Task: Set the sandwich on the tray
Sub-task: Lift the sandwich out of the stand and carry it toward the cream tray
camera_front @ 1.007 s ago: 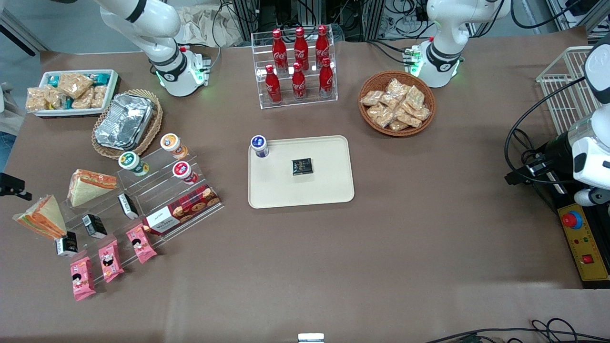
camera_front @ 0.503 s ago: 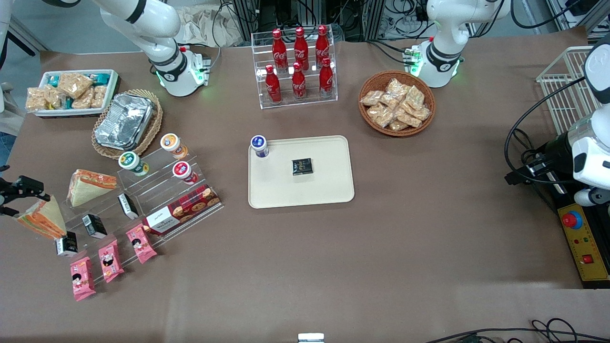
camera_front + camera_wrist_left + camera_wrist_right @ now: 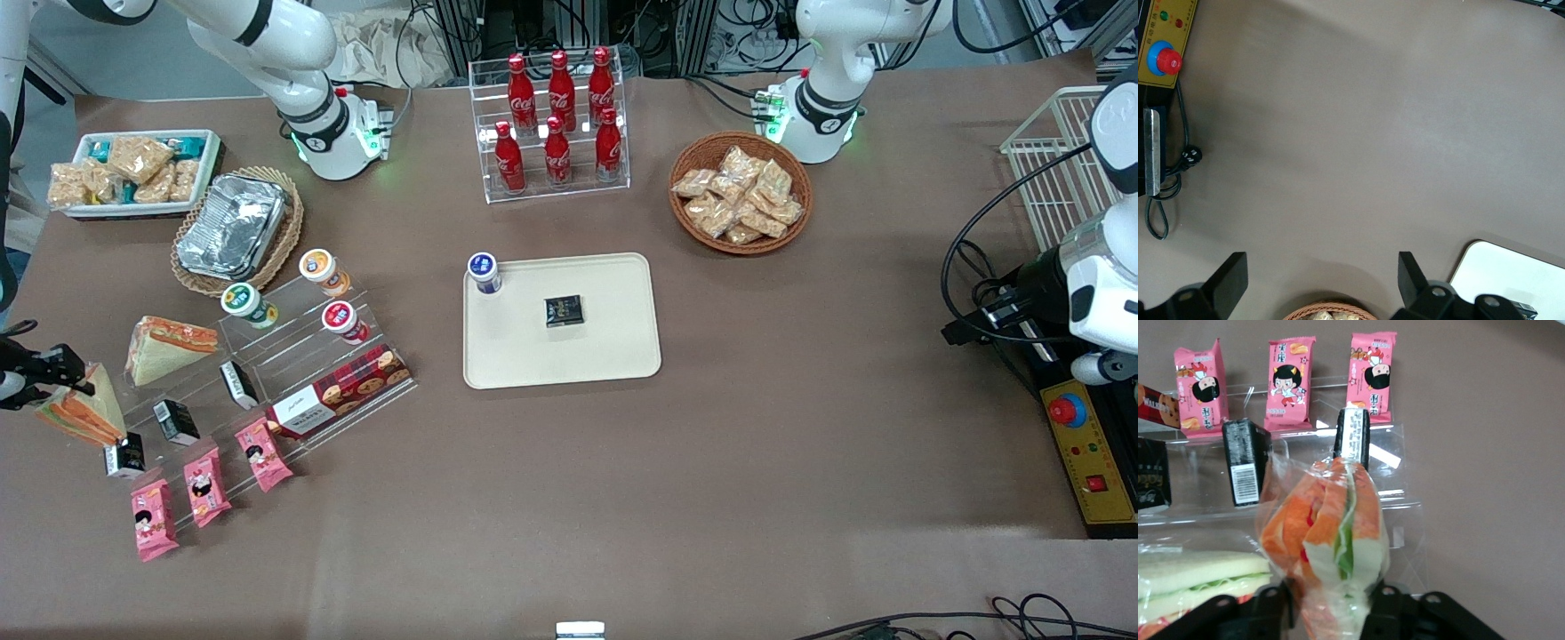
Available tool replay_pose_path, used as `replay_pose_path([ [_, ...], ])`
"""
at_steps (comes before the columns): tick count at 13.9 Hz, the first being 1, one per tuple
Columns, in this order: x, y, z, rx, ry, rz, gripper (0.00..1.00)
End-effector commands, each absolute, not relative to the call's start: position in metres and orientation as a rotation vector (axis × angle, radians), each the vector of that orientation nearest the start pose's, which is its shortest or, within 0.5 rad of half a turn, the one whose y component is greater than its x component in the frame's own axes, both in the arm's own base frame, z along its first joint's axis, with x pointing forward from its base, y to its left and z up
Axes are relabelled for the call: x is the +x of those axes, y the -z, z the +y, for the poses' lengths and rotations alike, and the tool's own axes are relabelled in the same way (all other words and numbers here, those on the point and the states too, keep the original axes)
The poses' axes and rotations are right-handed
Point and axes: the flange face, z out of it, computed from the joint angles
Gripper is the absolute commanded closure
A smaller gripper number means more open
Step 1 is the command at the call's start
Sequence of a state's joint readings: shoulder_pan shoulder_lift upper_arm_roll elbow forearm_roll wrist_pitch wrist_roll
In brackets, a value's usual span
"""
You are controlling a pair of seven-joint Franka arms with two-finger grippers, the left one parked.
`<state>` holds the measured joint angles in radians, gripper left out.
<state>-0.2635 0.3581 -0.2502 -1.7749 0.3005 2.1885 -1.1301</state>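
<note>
Gripper (image 3: 1328,603) spread astride sandwich (image 3: 1328,527) at table edge, tray (image 3: 613,356) well apart.

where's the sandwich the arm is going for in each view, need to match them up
Front view: the sandwich stands on the clear rack at the working arm's end of the table, with the gripper at its upper edge.
Right wrist view: the sandwich is close up, filling edge toward the camera, between the fingers.
Left wrist view: not in it.
Shared landmark: the pink packets by the rack.
</note>
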Motion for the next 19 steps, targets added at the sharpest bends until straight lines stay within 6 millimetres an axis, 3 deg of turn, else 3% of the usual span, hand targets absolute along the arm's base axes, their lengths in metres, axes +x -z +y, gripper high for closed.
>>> replay_pose_path([
  [1, 0.584, -0.388, -0.297, -2.982, 0.341, -0.751, 1.00],
  [3, 0.586, -0.426, -0.291, -2.992, 0.407, -0.792, 1.00],
  [5, 0.591, -0.472, -0.264, -3.014, 0.401, -0.960, 1.00],
  [8, 0.593, -0.508, -0.210, -2.967, 0.312, -1.181, 1.00],
  [13, 0.598, -0.528, -0.069, -2.682, 0.199, -1.566, 1.00],
  [19, 0.585, -0.515, 0.133, -2.354, 0.103, -2.011, 1.00],
])
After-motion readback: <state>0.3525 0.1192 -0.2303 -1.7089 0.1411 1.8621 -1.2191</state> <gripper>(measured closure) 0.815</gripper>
